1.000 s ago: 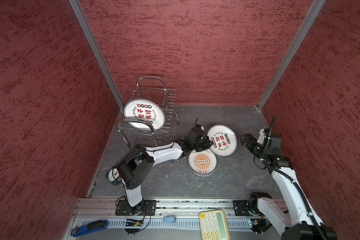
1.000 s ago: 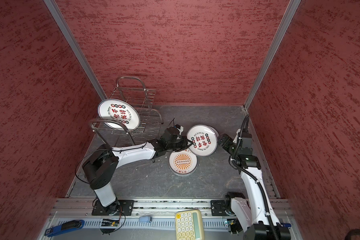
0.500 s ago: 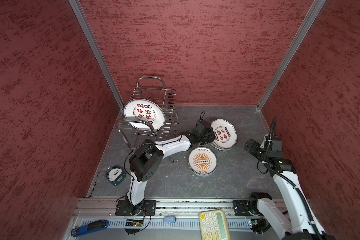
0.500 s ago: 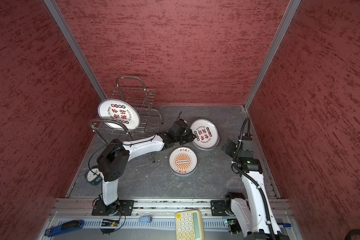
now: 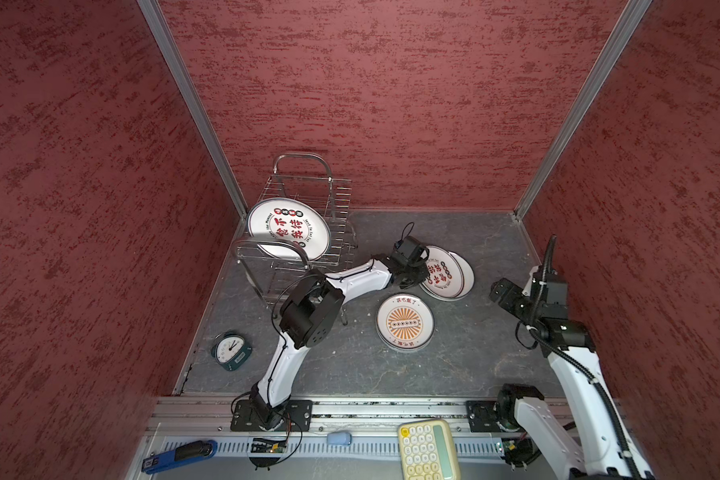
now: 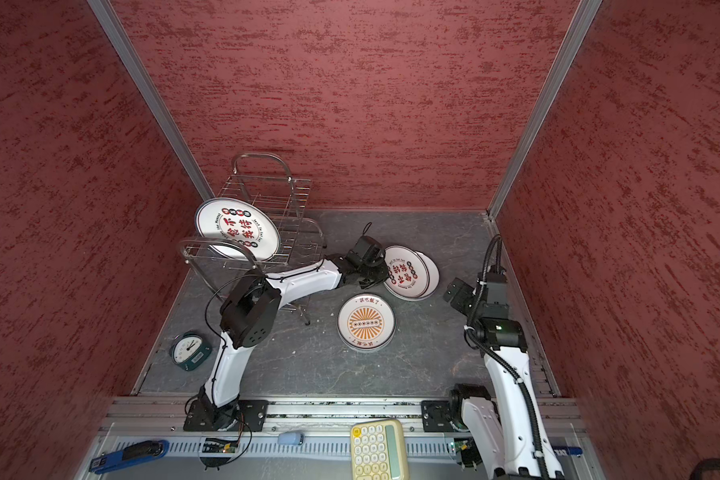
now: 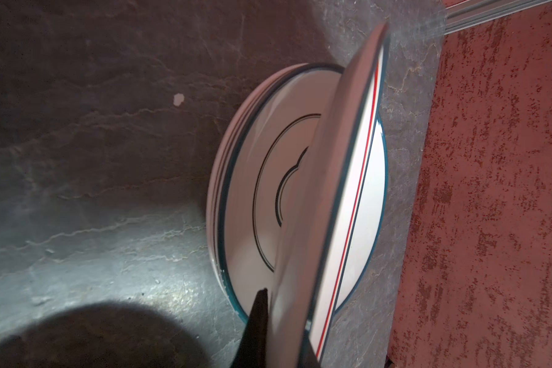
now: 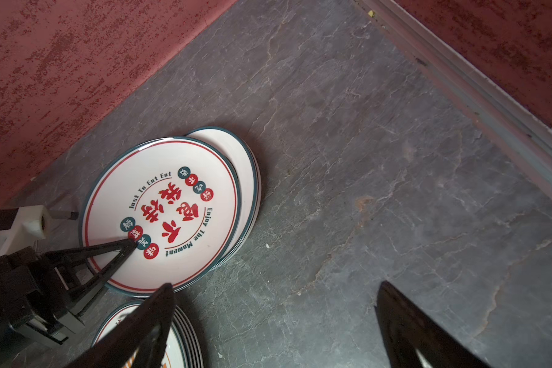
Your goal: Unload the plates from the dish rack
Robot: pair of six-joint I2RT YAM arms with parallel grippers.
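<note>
While jaws clamp rim, plate [image 8: 172, 204] overhangs stack [image 8: 236, 151] (tilted).

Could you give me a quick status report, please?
Left gripper shut on red-character plate, tilted over the back stack. Right gripper open, empty. One plate in dish rack. Nothing in the way.

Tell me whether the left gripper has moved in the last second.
Yes. The left gripper, shut on the red-lettered plate, has shifted down and toward the back wall, away from the sunburst plate, which stayed put.
</note>
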